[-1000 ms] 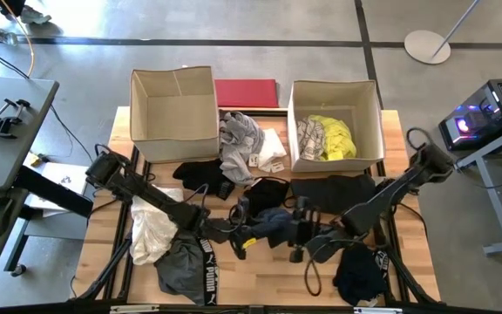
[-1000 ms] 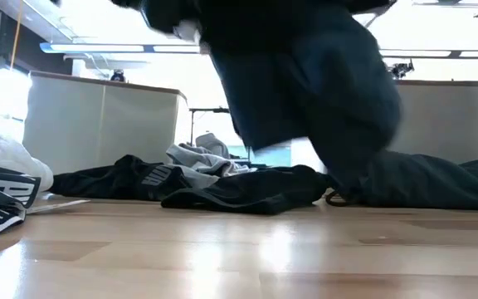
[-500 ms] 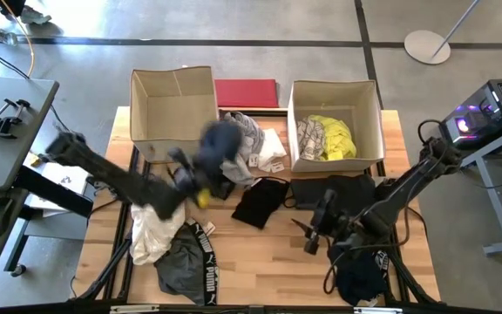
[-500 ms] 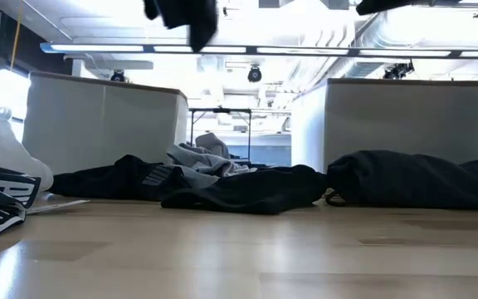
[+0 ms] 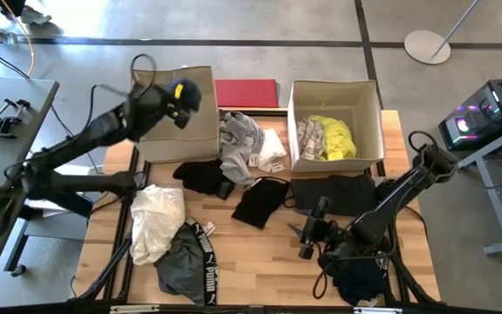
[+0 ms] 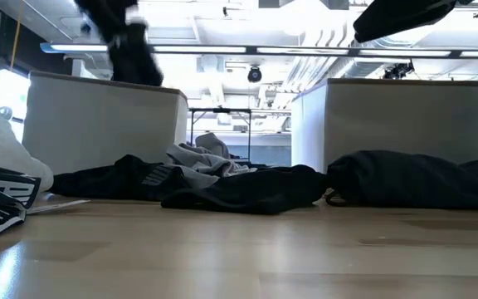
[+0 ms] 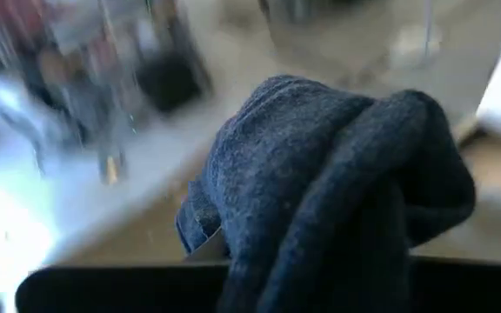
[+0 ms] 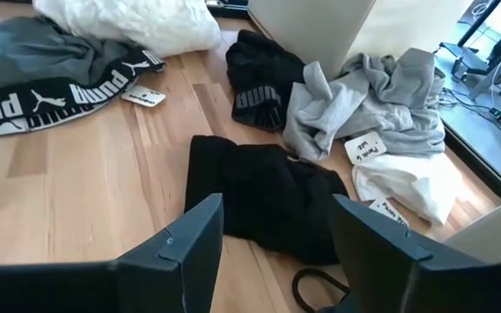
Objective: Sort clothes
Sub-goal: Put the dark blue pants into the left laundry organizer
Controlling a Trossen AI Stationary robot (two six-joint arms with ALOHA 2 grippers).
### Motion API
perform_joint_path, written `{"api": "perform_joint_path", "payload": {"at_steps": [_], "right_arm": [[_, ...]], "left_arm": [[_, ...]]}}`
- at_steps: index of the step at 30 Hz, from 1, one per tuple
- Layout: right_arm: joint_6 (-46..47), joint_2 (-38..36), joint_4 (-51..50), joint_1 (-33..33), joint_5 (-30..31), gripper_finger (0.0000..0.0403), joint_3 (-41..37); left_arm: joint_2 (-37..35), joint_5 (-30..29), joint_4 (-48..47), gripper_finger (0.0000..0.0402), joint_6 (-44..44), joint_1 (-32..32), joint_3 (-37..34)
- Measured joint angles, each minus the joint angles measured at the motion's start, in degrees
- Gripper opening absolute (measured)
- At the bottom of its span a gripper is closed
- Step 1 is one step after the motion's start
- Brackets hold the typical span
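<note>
We take the left tan cardboard box [image 5: 174,113] as our landmark. We hold our left gripper [image 5: 179,103] over this box, above its open top, and it is closed on a dark blue knitted garment [image 7: 320,191]; in the left wrist view the soft cloth is bunched between our fingers and fills most of the picture; in the high view the dark lump of it [image 5: 188,90] hangs just at the gripper.

So the step in hand is, in our judgement, the delivery of this garment into the box; the next move calls for us to lower a little, open the fingers and let the cloth fall inside the walls, not on the rim.

Our right gripper [image 5: 310,237] waits well apart from the box, near the front of the wooden table [image 5: 260,253]; its fingers stand wide apart and hold nothing; they look toward a flat black garment [image 8: 268,196].

More clothes lie beside the box: a crumpled light grey garment [image 5: 240,138] just next to its right wall, a black garment [image 5: 203,177] in front of it, a cream-white bundle [image 5: 156,220] and a dark grey garment with a PUMA waistband [image 5: 186,262] farther toward the front; a neon yellow garment [image 5: 335,138] lies in the right tan cardboard box [image 5: 379,122].
</note>
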Motion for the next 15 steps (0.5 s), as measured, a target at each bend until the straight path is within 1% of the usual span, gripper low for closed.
{"api": "perform_joint_path", "payload": {"at_steps": [3,6,9,12,15], "right_arm": [[-0.06,0.01,-0.04,0.00,0.02,0.0197,-0.01],[-0.04,0.01,-0.24,0.00,0.02,0.0197,-0.01],[-0.04,0.01,-0.41,0.00,0.02,0.0197,-0.01],[0.44,0.01,-0.49,0.00,0.00,0.0197,-0.01],[1.03,0.01,-0.51,0.00,-0.48,0.0197,-0.01]], "left_arm": [[5.34,6.42,-6.62,0.0032,-3.75,8.04,-0.07],[11.43,11.71,-10.09,0.0038,-4.34,13.50,-0.07],[17.72,16.11,-10.83,0.0046,-4.31,16.12,-0.07],[22.48,16.59,-10.68,0.0062,-4.06,17.21,-0.07],[25.30,17.18,-10.81,0.0094,-3.90,18.11,-0.07]]}}
